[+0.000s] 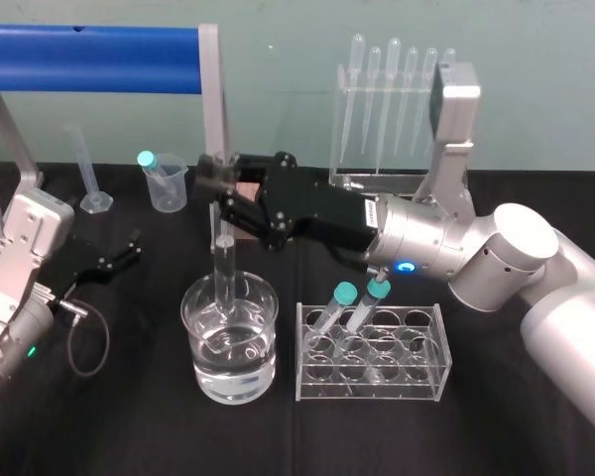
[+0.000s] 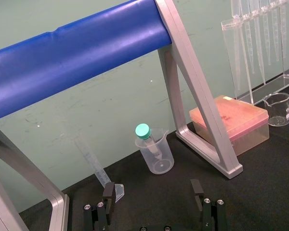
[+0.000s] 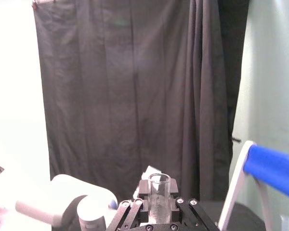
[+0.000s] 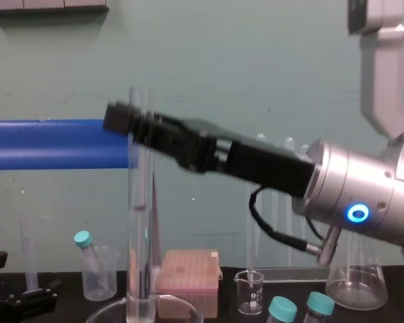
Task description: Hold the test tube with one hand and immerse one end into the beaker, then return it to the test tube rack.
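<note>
- The right tool (image 1: 218,190) is clamping the test tube (image 1: 224,266) just below its open mouth, with its jaws pressing on both sides of the glass.
- It is holding the tube upright, with the lower end reaching down inside the rim of the beaker (image 1: 200,369). The beaker is standing on the table (image 1: 129,416), just left of the test tube rack (image 1: 436,342).
- The immersion step is in hand, I judge. The tube is sitting well inside the beaker, but I cannot tell for certain whether its tip is breaking the water surface.
- The left tool (image 1: 119,256) is resting at the left side of the table with its fingers apart. It is carrying nothing and taking no part in the work.
- If the tip is not wet yet, the next move is calling for a short, straight descent, keeping clear of the beaker wall.
- After that comes a vertical lift until the tip is clearing the rim, then a sideways carry to the right.
- Finally the tube is going into a free hole of the rack, avoiding the two leaning teal-capped tubes (image 1: 346,294).
</note>
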